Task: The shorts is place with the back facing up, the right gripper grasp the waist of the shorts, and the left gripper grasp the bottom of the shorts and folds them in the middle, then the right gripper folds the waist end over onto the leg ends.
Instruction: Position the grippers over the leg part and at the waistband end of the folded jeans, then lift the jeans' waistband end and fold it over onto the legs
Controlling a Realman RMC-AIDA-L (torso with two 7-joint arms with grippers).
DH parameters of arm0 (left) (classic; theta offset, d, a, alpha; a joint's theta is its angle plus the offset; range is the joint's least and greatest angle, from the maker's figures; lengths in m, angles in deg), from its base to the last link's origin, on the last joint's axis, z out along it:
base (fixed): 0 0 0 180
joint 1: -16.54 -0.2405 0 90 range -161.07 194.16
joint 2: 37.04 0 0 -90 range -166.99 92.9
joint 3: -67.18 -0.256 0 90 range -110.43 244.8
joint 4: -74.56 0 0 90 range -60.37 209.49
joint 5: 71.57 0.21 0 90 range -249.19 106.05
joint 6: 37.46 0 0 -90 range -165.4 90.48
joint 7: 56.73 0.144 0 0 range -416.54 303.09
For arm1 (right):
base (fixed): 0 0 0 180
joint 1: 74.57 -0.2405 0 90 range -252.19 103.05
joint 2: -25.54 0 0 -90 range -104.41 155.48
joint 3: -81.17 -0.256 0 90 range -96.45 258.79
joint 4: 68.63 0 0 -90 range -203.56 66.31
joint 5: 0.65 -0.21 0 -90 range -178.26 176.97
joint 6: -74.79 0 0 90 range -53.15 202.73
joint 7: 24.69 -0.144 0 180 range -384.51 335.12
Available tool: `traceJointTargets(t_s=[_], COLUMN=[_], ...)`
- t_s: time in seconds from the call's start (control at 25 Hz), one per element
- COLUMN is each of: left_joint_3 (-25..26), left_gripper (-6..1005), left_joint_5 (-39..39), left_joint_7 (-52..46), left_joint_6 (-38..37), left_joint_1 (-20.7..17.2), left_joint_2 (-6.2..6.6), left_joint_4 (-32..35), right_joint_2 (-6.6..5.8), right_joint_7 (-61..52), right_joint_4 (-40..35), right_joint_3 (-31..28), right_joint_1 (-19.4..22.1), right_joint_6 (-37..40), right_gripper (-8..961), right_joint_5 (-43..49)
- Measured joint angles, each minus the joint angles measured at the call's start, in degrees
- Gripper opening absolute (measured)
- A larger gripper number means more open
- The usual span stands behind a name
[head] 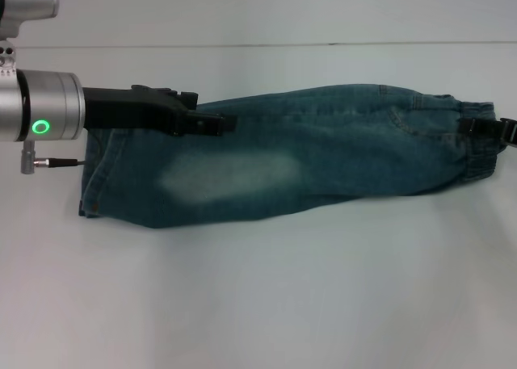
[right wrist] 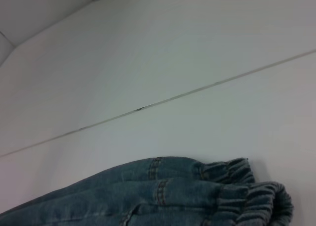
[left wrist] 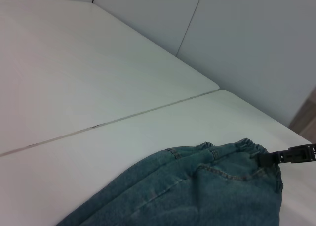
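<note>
The blue denim shorts [head: 307, 155] lie folded lengthwise across the white table, leg ends on the left and elastic waist [head: 477, 139] on the right. My left gripper [head: 212, 120] hovers over the leg half, open and holding nothing. At the picture's right edge my right gripper [head: 483, 132] is closing on the waistband. The left wrist view shows the right gripper [left wrist: 289, 157] at the gathered waist [left wrist: 247, 149]. In the right wrist view the waist [right wrist: 237, 179] lies close below the camera.
The white table [head: 258, 304] has a thin seam [head: 266, 44] running across it behind the shorts. Pale wall panels [left wrist: 237, 48] stand beyond the far edge.
</note>
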Motion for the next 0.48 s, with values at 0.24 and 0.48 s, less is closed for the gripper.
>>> traceJointTargets(t_s=[0.24,0.48], left_joint_3=[0.1,0.1], left_gripper=[949,950], left_joint_5=[0.1,0.4], left_joint_7=[0.0,0.0], left_joint_6=[0.0,0.0], left_joint_1=[0.1,0.1], left_joint_2=[0.00,0.00], left_joint_4=[-0.1,-0.1], right_joint_2=[-0.15,-0.28], right_joint_7=[-0.4,-0.1], right_joint_4=[-0.1,-0.1], right_joint_3=[-0.1,-0.2], right_joint_1=[0.0,-0.1], right_joint_6=[0.0,-0.2], right_gripper=[596,409], right_joint_5=[0.0,-0.8])
